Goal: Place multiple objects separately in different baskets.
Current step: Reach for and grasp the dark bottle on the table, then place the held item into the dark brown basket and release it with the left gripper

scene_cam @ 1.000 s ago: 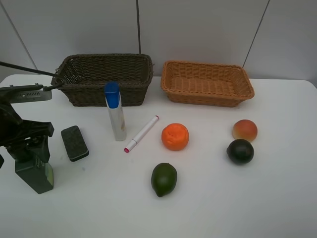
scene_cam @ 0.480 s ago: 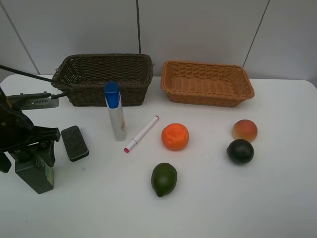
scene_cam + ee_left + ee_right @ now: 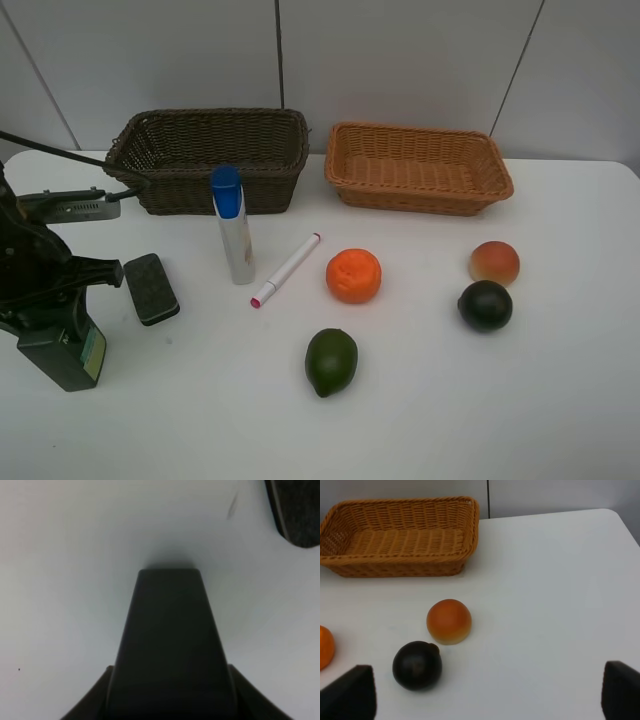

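The left gripper (image 3: 48,305) has closed on the dark green box at the lower left of the high view. Over the last second it has been sinking a little further down around the box, so the arm is now hiding its top. The box is also sitting slightly further left than a second ago, with its pale label turned more toward the camera. Judging by that, the gripper has taken hold of it. In the left wrist view the box (image 3: 170,645) is filling the middle as a dark tapering shape. The gripper is already closed on it. The box is still standing upright on the worktop (image 3: 500,400), just left of the black eraser block (image 3: 151,288).

Nothing else is moving. The white blue-capped tube (image 3: 233,225), the pink-capped white marker (image 3: 287,270), the bumpy orange (image 3: 354,275), the green lime (image 3: 331,361), the peach (image 3: 494,262) and the dark round fruit (image 3: 485,305) are all lying where they were. The dark brown basket (image 3: 205,185) and the light orange-tan basket (image 3: 420,198) at the top of the frame are holding nothing that I can see. The right gripper (image 3: 487,695) is hanging spread wide and carrying nothing, looking over the peach and the dark fruit. So the sorting is only beginning, with the box likely the first pick.
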Robot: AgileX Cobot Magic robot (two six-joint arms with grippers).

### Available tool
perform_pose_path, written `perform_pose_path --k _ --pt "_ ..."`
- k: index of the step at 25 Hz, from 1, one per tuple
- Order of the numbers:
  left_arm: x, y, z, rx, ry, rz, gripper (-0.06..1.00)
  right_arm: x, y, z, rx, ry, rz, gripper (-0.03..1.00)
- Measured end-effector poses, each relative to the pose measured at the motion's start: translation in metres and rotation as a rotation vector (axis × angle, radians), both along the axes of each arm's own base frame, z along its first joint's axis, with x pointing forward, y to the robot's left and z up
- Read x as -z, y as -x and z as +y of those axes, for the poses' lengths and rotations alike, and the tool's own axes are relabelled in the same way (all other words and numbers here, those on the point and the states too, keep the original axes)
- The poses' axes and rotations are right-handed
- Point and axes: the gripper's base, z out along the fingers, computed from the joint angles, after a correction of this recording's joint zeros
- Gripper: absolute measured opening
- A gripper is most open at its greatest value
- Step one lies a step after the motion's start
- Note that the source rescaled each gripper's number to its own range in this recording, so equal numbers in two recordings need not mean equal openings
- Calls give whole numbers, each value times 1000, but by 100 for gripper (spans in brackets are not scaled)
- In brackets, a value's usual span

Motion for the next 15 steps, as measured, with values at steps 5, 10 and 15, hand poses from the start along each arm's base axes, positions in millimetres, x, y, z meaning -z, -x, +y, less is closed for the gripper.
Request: perform_pose_path --k 5,10,15 --pt "-28 -4 -1 39 6 -1 35 0 0 0 0 0 0 100" --pt "-111 -29 -5 90 37 -222 35 0 0 0 0 0 0 100" --pt "-161 -73 -9 119 18 -418 35 0 0 0 0 0 0 100"
